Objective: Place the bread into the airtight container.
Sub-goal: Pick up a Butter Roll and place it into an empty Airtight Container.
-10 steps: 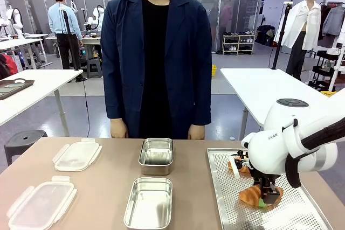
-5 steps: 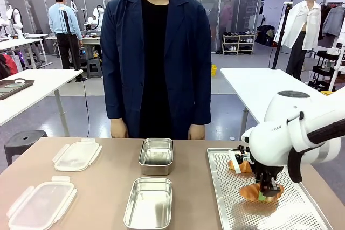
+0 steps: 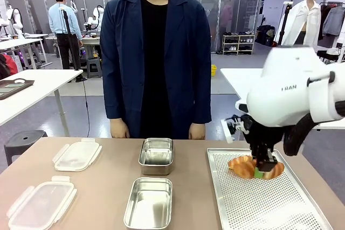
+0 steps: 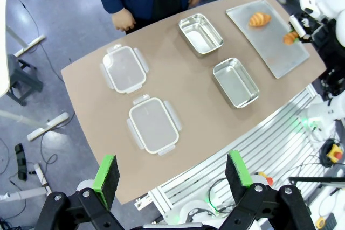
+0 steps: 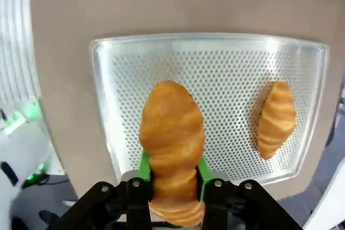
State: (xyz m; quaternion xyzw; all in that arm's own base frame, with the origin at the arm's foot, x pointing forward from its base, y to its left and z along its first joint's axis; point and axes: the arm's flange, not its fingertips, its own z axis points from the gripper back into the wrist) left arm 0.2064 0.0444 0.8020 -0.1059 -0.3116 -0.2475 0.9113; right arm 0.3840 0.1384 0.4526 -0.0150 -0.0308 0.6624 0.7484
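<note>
bread: a croissant (image 5: 172, 133), pinched across its middle and held in the air above the tray (image 5: 215, 74), touching nothing but the pads.
right tool: clamped (image 5: 172, 166) on the bread, one green pad on each flank; the grip looks centred, with the ends sticking out evenly.
spare bread: a second croissant (image 5: 276, 118) lies flat on the tray, well apart from the held one in the right wrist view.
tray: perforated metal, at the robot's right end of the table (image 3: 97, 187).
near container: open steel box (image 3: 148, 203), empty, mid-table on the robot's side.
far container: a like box (image 3: 156, 152), also empty, just beyond it towards the person (image 3: 156, 57).
lids: two clear clip lids (image 3: 77, 155) lie at the left end, on neither box.
left tool: fingers wide apart (image 4: 172, 173), holding nothing, high over the table's near edge.
person: stands at the far side, hands down at the sides, not reaching in.
step in hand: pick done, by my reading; the carry from tray to box is due.
next move calls for: travel leftwards over the tray rim to one of the boxes, probably the near one; keep the bread above the box wall; centre it over the opening; lower it before parting the pads.
care: soft pastry, so a hard squeeze may crush it or shed flakes.
</note>
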